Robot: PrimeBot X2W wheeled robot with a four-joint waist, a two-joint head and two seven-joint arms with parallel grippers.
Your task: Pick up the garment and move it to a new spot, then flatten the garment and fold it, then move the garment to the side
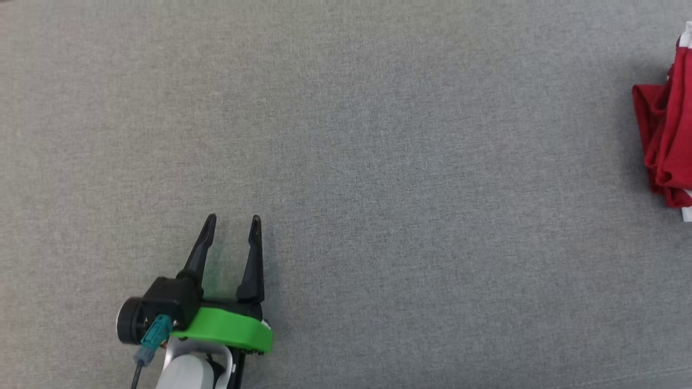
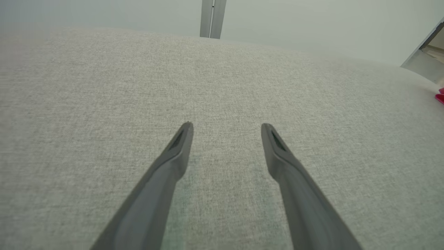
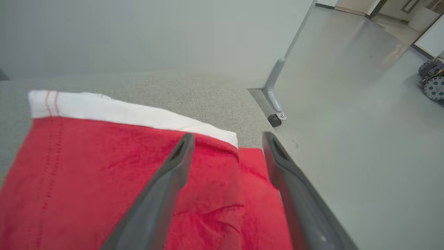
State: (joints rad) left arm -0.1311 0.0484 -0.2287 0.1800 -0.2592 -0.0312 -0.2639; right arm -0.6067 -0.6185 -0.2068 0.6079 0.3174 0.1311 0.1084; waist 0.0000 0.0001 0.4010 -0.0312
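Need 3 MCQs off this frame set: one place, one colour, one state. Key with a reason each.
1. In the head view, where on the grey fabric surface does the red cloth garment lie?
A. at the far right
B. in the centre
C. at the lower left

2. What colour is the band along the garment's edge?
A. blue
B. white
C. black

3. What state is the left gripper in?
A. shut on the garment
B. shut, empty
C. open, empty

Key:
1 A: the garment is cut off by the head view's right border.
2 B: the right wrist view shows a white strip along the red cloth.
3 C: its jaws stand apart over bare surface, well away from the garment.
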